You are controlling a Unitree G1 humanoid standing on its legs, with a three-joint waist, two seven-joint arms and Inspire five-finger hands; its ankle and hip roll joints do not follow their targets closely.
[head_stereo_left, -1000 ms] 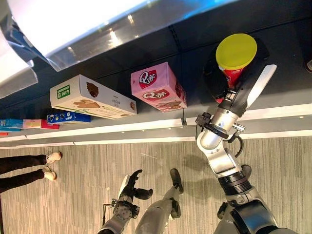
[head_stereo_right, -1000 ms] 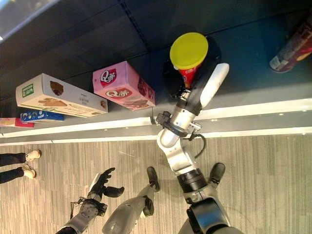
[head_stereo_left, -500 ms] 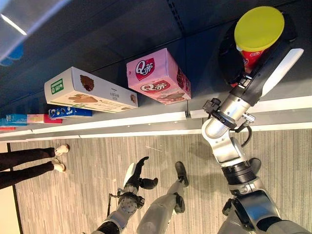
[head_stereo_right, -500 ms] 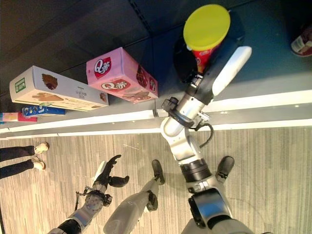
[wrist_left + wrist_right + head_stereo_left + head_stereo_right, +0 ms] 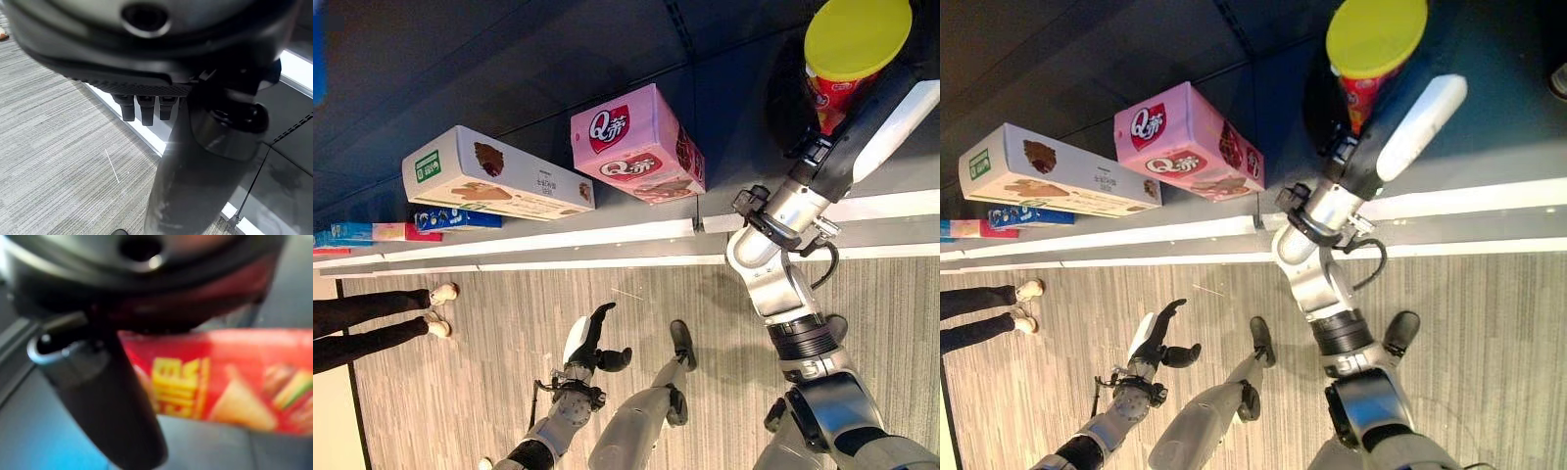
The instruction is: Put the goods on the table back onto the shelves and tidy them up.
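Observation:
A red snack canister point(image 5: 855, 39) with a yellow lid stands over the dark shelf board point(image 5: 558, 59), far right. My right hand point(image 5: 862, 122) is opening around its red body, the white-covered thumb along one side. The right wrist view shows the canister's printed red wall point(image 5: 234, 377) lying against the thumb. A pink box point(image 5: 636, 147) sits on the board left of the canister. A long cream biscuit box point(image 5: 494, 186) lies further left. My left hand point(image 5: 590, 343) hangs low over the floor, open and holding nothing, its fingers point(image 5: 142, 105) straight.
A blue packet point(image 5: 450, 219) and flat red and blue packs point(image 5: 362, 233) lie at the board's left end. A white strip point(image 5: 558, 240) runs along the board's front edge. A person's legs and pale shoes point(image 5: 435, 308) are on the striped floor at left.
My right arm has reached further over the dark board, carrying the canister away from the pink box. The camera has shifted. The left hand has shifted slightly.

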